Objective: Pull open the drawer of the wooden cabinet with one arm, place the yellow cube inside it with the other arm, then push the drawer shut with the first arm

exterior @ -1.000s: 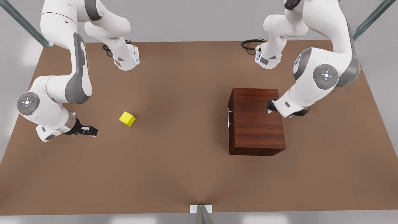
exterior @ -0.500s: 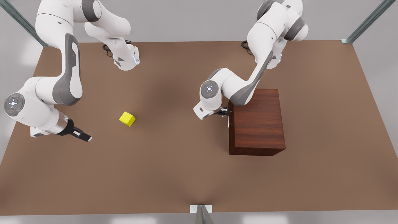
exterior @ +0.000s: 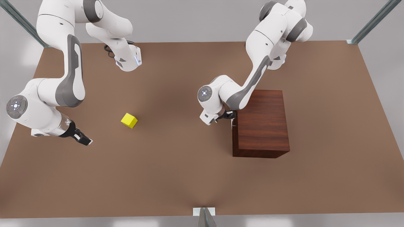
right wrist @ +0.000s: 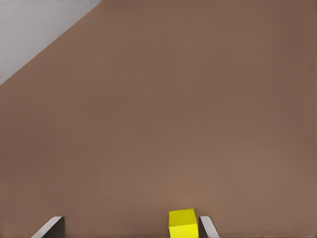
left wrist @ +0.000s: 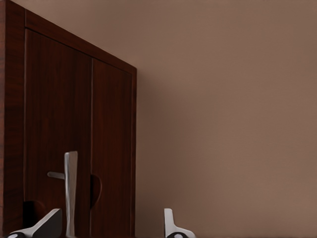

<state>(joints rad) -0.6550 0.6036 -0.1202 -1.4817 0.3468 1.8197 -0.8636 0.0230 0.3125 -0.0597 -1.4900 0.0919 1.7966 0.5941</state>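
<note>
Front view: a brown tabletop (exterior: 176, 176) seen from above, two white Franka arms mounted at its far edge. Toward the front view's right, the wooden cabinet (exterior: 262, 126), dark reddish-brown, standing upright with a plain flat top. Drawer shut, flush with the cabinet's face that looks toward the front view's left; thin silver bar handle (exterior: 232, 121) just visible on that face. Left gripper (exterior: 229, 116) reaching down from the arm above the cabinet, right at the handle; from here, not clear whether touching. Toward the front view's left, the yellow cube (exterior: 129, 120) resting alone on the tabletop, well apart from the cabinet. Right gripper (exterior: 82, 138) low over the tabletop, near the cube but apart from it, on the side toward the front view's left and closer to the camera, pointing toward the front view's right.

Left wrist view: cabinet front close up, drawer (left wrist: 57, 124) closed, silver handle (left wrist: 70, 191) standing between the two light-tipped fingers (left wrist: 171, 225). Fingers spread wide, holding nothing; handle close beside one of them.

Right wrist view: bare brown tabletop, grey surround at one corner. Yellow cube (right wrist: 183, 223) ahead, between the fingers (right wrist: 207, 227) and next to one of them. Fingers wide apart, empty.
</note>
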